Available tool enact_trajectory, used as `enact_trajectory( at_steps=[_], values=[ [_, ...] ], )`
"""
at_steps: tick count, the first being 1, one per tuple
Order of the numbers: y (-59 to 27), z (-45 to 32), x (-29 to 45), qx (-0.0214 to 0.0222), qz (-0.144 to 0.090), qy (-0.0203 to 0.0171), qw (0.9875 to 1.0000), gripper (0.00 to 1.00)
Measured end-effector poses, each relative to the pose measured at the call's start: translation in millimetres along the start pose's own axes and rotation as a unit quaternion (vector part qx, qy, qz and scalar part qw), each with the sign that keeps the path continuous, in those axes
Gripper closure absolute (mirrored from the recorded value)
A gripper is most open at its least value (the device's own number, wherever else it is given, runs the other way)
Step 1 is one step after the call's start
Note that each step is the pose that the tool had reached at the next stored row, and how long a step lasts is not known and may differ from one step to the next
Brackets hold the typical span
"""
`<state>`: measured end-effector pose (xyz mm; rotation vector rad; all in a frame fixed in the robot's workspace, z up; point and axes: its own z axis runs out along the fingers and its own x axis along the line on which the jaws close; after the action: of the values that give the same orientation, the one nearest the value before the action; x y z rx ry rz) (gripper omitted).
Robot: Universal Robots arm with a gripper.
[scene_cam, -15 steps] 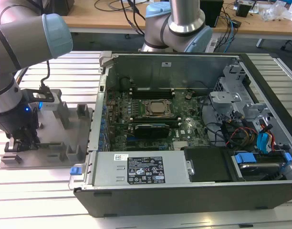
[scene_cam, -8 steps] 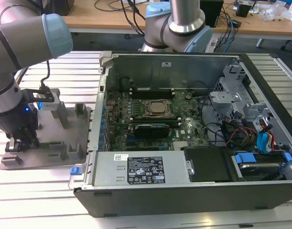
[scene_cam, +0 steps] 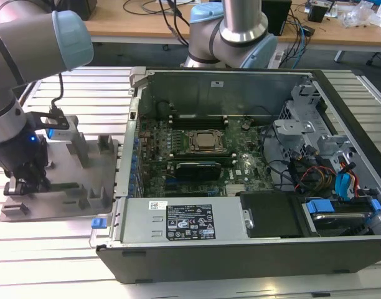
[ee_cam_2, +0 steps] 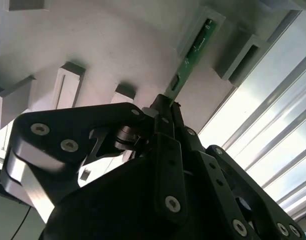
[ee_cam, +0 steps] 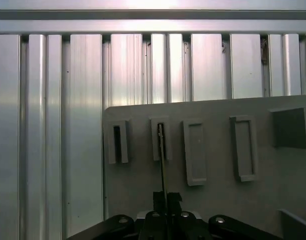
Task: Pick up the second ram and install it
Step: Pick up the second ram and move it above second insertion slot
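Observation:
The second ram (ee_cam_2: 193,52) is a thin green stick standing on edge in the grey holder plate (scene_cam: 84,180), its far end seated in a slotted block (ee_cam: 161,140). In the first wrist view the ram (ee_cam: 162,160) shows edge-on as a thin line. My gripper (scene_cam: 25,180) is low over the plate at the exterior view's left. In both wrist views its black fingers (ee_cam_2: 165,107) press together on the near end of the stick, and the gripper (ee_cam: 165,197) is shut on it.
The open computer case (scene_cam: 240,240) lies at the exterior view's right of the plate, with the motherboard (scene_cam: 203,156), its black slots (scene_cam: 197,118) and cables (scene_cam: 315,174) inside. Upright blocks (scene_cam: 103,143) stand on the plate. Everything rests on a ribbed aluminium table (ee_cam: 68,125).

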<state>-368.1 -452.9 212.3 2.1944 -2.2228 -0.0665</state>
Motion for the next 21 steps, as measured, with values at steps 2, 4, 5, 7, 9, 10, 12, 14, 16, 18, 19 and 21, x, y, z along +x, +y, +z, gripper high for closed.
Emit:
enact_trajectory(
  at_steps=[2, 4, 5, 7, 9, 10, 12, 14, 16, 18, 19, 21],
  values=[
    [0.3, -7.9, -0.1, 0.0, 0.0, 0.0, 1.0, 0.86],
    [0.6, -15.0, -0.3, 0.0001, 0.0, -0.0001, 1.0, 0.86],
    [0.8, -18.4, -0.3, 0.0, 0.0, 0.0, 1.0, 0.86],
    [0.9, -22.4, -0.4, 0.0, 0.0, 0.0, 1.0, 0.86],
    [1.2, -28.9, -0.5, 0.0, 0.0, -0.0001, 1.0, 0.86],
    [1.4, -33.8, -0.6, 0.0, 0.0, 0.0, 1.0, 0.86],
    [1.7, -41.3, -0.7, 0.0, 0.0, 0.0, 1.0, 0.86],
    [2.0, -47.2, -0.8, 0.0, 0.0, -0.0001, 1.0, 0.86],
    [2.2, -52.3, -0.9, 0.0, 0.0, 0.0, 1.0, 0.86],
    [2.6, -60.8, -1.1, 0.0001, 0.0, -0.0001, 1.0, 0.86],
    [2.7, -63.8, -1.1, 0.0, 0.0, -0.0001, 1.0, 0.86],
    [2.9, -69.0, -1.2, 0.0, 0.0, -0.0001, 1.0, 0.86]
  ],
)
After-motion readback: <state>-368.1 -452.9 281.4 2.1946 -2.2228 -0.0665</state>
